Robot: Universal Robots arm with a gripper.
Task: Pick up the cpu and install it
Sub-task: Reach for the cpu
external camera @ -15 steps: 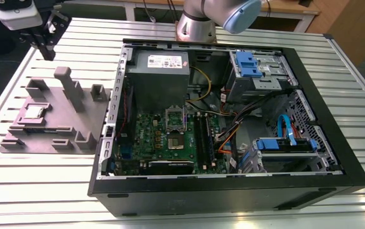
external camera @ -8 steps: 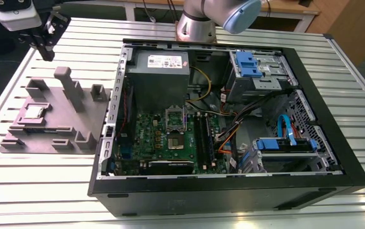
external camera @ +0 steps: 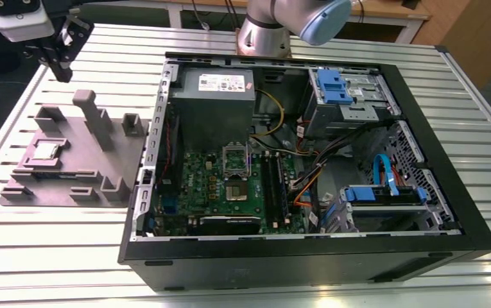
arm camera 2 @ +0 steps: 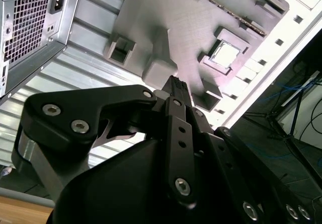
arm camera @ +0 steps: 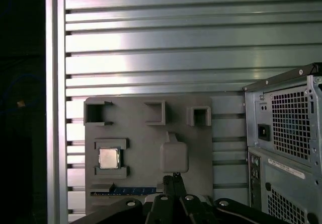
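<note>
I can read no lettering: the white label (external camera: 220, 82) on the power supply (external camera: 215, 119) (likewise the sticker (arm camera: 286, 167) on the computer case (arm camera: 282, 128)) is illegible to me.

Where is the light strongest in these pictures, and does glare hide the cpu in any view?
In the first wrist view the table slats shine brightly beyond the block, yet the cpu reads clearly; in the second wrist view the cpu glares almost white and the end effector is a dark mass; in the exterior view the light is even, the case dimmer inside.
</note>
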